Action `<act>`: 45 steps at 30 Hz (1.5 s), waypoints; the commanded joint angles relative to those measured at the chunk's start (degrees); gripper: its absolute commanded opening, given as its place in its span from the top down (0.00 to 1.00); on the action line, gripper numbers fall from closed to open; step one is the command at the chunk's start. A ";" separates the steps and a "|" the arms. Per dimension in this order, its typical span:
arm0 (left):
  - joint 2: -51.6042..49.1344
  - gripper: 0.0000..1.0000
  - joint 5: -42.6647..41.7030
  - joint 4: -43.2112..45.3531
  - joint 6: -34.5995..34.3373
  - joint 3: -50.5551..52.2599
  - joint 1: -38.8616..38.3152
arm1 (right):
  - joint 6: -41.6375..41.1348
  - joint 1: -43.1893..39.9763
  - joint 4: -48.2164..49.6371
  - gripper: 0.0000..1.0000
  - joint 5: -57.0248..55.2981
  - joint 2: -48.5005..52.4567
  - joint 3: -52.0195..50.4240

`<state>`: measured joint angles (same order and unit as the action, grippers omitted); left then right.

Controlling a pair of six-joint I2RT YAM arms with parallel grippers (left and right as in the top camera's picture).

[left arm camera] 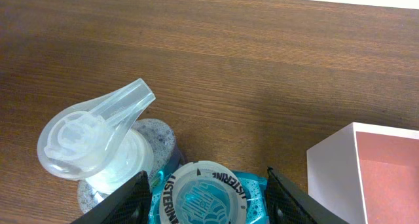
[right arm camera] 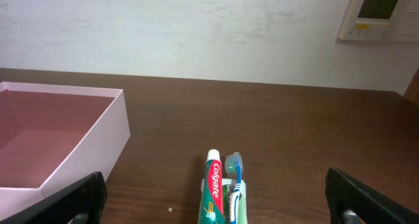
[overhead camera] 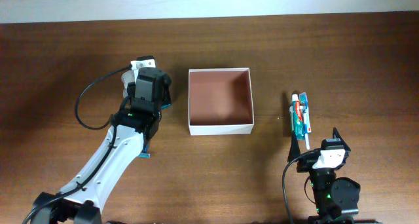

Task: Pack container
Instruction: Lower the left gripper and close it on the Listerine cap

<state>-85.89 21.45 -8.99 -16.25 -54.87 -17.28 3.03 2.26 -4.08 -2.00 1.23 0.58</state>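
Left claw [left arm camera: 206,185] astride Listerine bottle [left arm camera: 196,201] — grip unclear; right claw [right arm camera: 213,185] released, facing Colgate tube [right arm camera: 213,192].

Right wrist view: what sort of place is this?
Probably an indoor lab or office bench: a wood-grain table, a plain white wall with a control panel mounted on it, and toothpaste laid out near the container.

The wooden table [overhead camera: 340,47] carries the container [overhead camera: 220,128], a toothpaste pack [overhead camera: 300,116] and a pump bottle [left arm camera: 98,145].
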 commanded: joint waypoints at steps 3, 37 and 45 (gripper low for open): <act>-0.68 0.44 0.74 -0.02 1.11 -0.68 0.20 | -0.04 -0.42 -0.46 0.01 0.07 -0.07 -0.26; 6.56 0.79 0.42 2.75 1.60 -0.83 -0.52 | -0.04 -0.42 -0.46 0.01 0.07 -0.07 -0.26; 15.61 0.80 -0.90 -1.09 1.66 -5.73 -2.82 | -0.04 -0.42 -0.46 0.01 0.07 -0.07 -0.26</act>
<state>-75.37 21.41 -9.37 -15.22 -55.40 -19.22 3.03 2.26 -4.08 -2.00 1.23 0.58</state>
